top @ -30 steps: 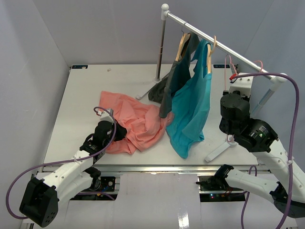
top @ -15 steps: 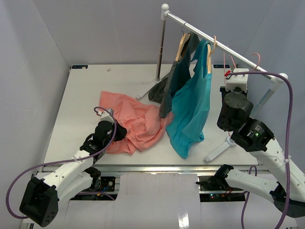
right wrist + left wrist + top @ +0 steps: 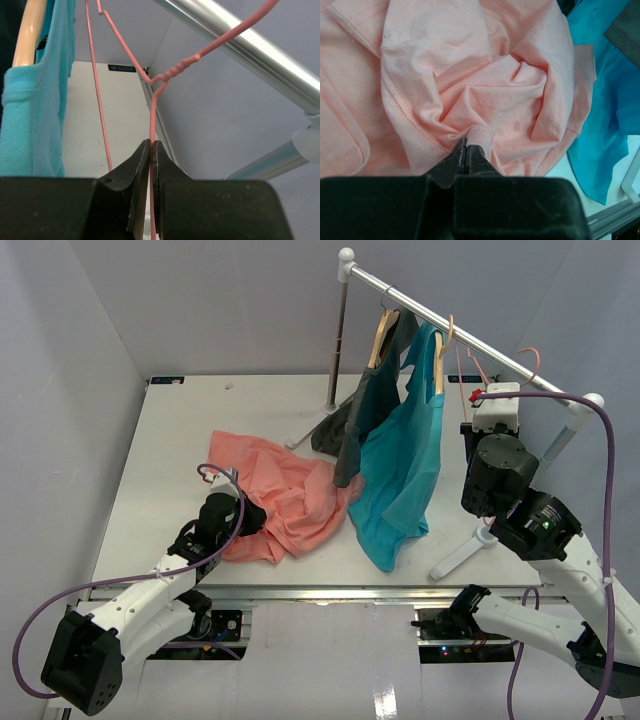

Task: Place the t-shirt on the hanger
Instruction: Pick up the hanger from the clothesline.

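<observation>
Since the t-shirt (image 3: 285, 495) is limp cloth, crumpled on the table (image 3: 180, 420) left of the teal shirt (image 3: 400, 470), it will likely sag from any hold; the left gripper (image 3: 468, 144) pinches a banded fold, perhaps the collar. The right gripper (image 3: 151, 146) clamps the hanger (image 3: 153, 107), light springy wire, beside the rail (image 3: 240, 45).

coral tee (image 3: 285, 490) crumpled, thin pink hanger (image 3: 177, 68) upright

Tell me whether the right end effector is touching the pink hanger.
Touching. The right wrist view shows the right end effector clamped on the hanger wire, with no gap.
</observation>
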{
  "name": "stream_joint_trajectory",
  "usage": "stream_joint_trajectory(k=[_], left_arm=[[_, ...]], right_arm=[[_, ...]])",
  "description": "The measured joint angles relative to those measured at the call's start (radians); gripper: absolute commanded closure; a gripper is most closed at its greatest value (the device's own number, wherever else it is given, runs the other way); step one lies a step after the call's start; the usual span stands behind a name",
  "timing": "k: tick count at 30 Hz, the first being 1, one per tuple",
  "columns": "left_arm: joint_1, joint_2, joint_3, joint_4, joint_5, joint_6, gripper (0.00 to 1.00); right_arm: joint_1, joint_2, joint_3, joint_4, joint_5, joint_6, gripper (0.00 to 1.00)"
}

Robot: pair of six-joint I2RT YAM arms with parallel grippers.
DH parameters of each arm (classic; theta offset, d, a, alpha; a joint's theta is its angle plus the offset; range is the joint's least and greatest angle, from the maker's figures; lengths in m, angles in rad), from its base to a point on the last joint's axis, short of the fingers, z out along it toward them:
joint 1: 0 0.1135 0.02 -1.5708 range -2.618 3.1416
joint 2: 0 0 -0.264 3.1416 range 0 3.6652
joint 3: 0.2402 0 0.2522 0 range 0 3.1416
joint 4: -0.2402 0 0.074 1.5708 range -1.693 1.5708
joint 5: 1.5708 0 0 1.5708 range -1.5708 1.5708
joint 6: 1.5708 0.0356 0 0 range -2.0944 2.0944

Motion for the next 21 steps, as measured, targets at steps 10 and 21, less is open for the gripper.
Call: stream_joint_trajectory(k=[10,21], left_arm=[[0.000,0.001,0.000,0.000,0.000,0.000,1.00],[0.000,0.002,0.000,0.000,0.000,0.000,1.00]], right_arm=[[0.000,0.038,0.135,-0.283,-0.074,0.206,0.92],[0.000,0.076,0.179,-0.486,-0.062,0.333,0.92]])
